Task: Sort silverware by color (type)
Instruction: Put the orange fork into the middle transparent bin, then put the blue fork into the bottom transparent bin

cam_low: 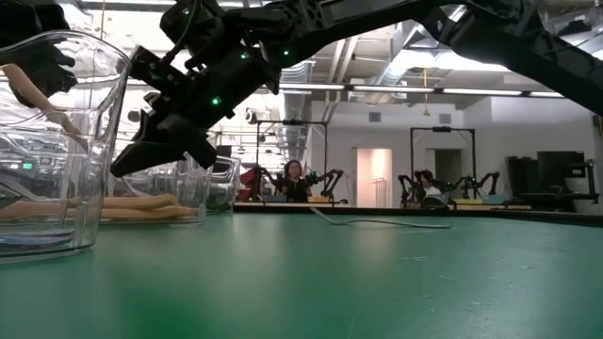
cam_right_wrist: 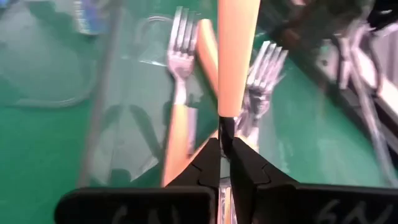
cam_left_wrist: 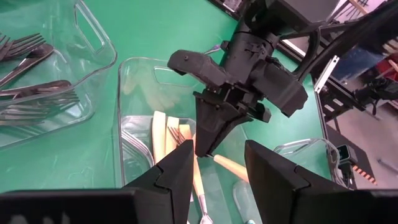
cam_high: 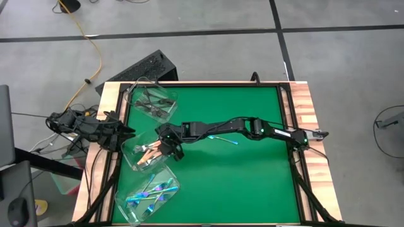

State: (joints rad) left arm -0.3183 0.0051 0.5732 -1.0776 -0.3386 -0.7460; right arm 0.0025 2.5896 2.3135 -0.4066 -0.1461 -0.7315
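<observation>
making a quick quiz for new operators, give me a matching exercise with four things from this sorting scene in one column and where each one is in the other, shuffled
Things:
1. dark silver-grey forks
2. iridescent blue-purple forks
3. cream-handled fork in the right gripper
4. lone blue fork

Places:
A. loose on the green mat, under the right arm
B. in the far clear tub
C. hanging over the middle clear tub
D. in the near clear tub

Pairs: 1-B, 2-D, 3-C, 4-A
</observation>
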